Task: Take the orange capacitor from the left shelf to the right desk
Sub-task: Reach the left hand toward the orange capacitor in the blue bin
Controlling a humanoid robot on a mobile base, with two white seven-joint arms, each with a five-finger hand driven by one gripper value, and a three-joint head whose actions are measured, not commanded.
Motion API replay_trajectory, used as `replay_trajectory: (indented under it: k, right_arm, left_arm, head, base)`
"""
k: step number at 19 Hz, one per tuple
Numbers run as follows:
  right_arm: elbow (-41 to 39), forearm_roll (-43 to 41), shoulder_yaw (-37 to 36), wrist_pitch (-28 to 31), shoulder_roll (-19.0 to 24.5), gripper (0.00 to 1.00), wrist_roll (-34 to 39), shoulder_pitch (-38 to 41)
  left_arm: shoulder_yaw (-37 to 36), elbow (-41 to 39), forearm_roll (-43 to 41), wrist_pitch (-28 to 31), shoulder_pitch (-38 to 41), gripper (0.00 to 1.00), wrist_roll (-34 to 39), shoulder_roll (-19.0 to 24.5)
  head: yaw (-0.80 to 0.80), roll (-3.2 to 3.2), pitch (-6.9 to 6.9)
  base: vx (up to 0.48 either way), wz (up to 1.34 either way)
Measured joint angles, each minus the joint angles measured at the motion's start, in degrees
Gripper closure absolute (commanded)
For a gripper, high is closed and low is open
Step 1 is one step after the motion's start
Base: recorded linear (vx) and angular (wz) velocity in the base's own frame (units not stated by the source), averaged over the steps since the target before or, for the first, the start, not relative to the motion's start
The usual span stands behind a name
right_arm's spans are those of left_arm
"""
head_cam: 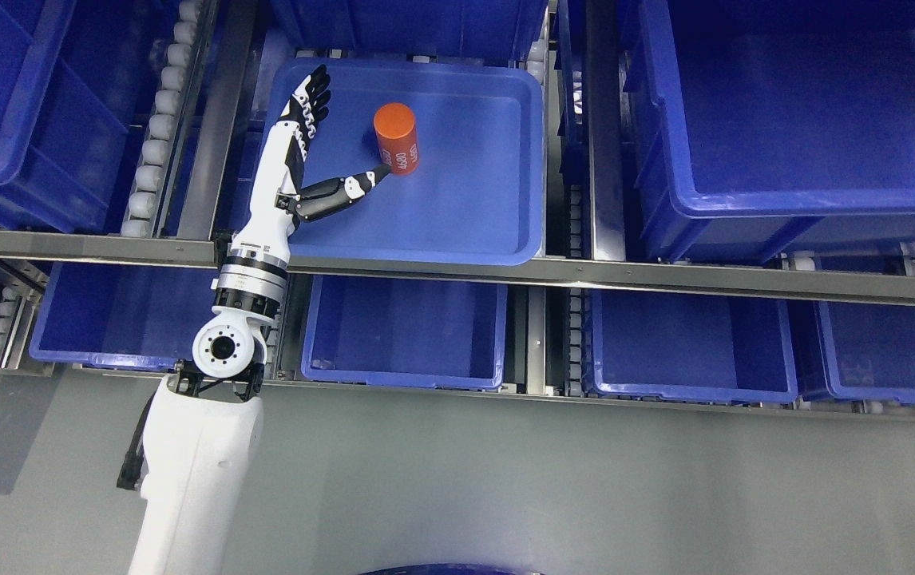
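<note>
**Left hand open beside the capacitor in the shelf tray**

The left hand (302,148) reaches up from the lower left into a shallow blue tray (497,231) on the upper shelf level. Its four fingers (314,92) are extended and held close together, pointing toward the tray's far left corner. The thumb (346,192) is splayed wide to the side, away from the fingers. The hand holds nothing.

The orange capacitor (395,137) stands on the tray floor, slightly tilted, in the open span between fingers and thumb. It sits to the right of the fingertips, clear of them. The thumb tip lies at the capacitor's lower end; whether it touches cannot be confirmed.

The metal shelf rail (665,275) crosses below the wrist. Blue bins (406,335) occupy the level beneath, nearer than the thumb. The right hand is out of view.
</note>
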Motion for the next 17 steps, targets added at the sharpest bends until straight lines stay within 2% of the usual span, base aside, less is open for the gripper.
replay_trajectory:
  k: [5,9,17]
  right_arm:
    - [0.0,0.0,0.0,0.0,0.0,0.0,0.0,0.0]
    - [0.0,0.0,0.0,0.0,0.0,0.0,0.0,0.0]
    - [0.0,0.0,0.0,0.0,0.0,0.0,0.0,0.0]
  left_arm:
    - [-1.4,-0.6,0.0,0.0,0.8,0.0,-0.1,0.0]
    - [-2.9,-0.5,0.0,3.3,0.7,0.0,-0.2,0.0]
    - [-5.2,4.1,-0.4,6.3,-5.7,0.02,-0.4,0.0]
  head:
    - [0.0,0.0,0.0]
    - [0.0,0.0,0.0]
    - [0.0,0.0,0.0]
  base:
    - [0.075,0.01]
    - [0.04,0.0]
    - [0.005,0.0]
